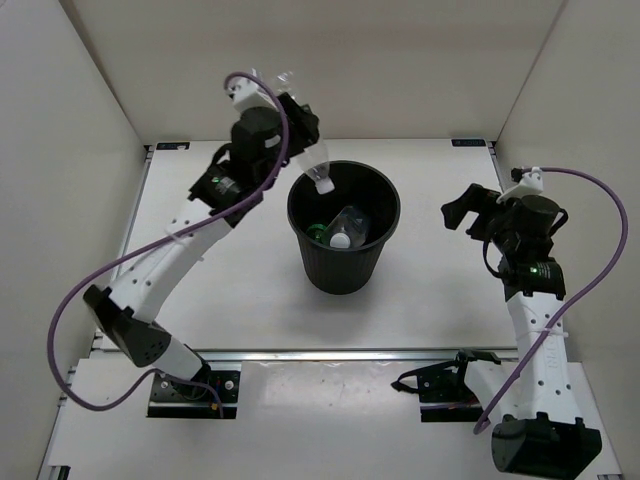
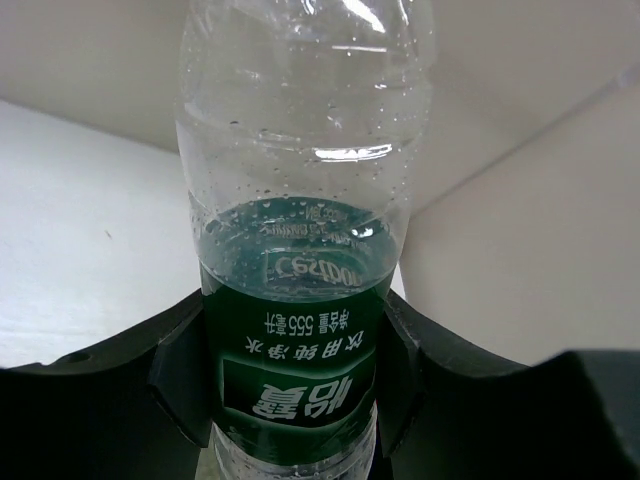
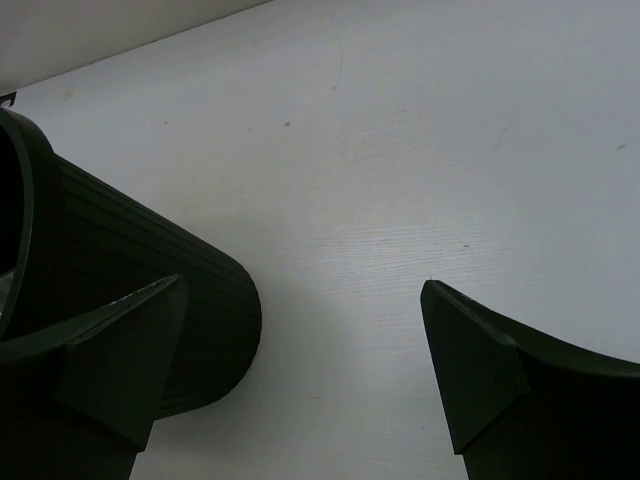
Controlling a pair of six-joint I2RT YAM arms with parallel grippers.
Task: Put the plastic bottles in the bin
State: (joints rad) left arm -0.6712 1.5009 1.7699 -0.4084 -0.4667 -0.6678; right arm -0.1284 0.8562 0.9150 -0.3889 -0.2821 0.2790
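Green-label bottle (image 1: 314, 166): clear plastic, held tilted and cap-down, with the white cap just over the bin's far-left rim and the base pointing up and away toward the back wall. Droplets cling to the inside of its clear upper body. Left claw (image 1: 302, 135): closed on this bottle, with 2 dark fingers (image 2: 185, 370) pressed against either side of the green label. Bin (image 1: 345, 268): round, black, ribbed walls, standing upright near the middle of the table (image 1: 230, 290). Contents seen from above: 1 clear bottle with a white cap (image 1: 345, 228) lying near the centre, and 1 green bottle (image 1: 318, 232) just beside it on the left; anything further down cannot be made out. Right claw (image 3: 302, 285): spread wide, holding nothing, hovering well above bare tabletop. It sits to the right of the bin and apart from it; the bin's wall shows at the left edge of the right wrist view. Both arms are bolted at the near edge of the table.
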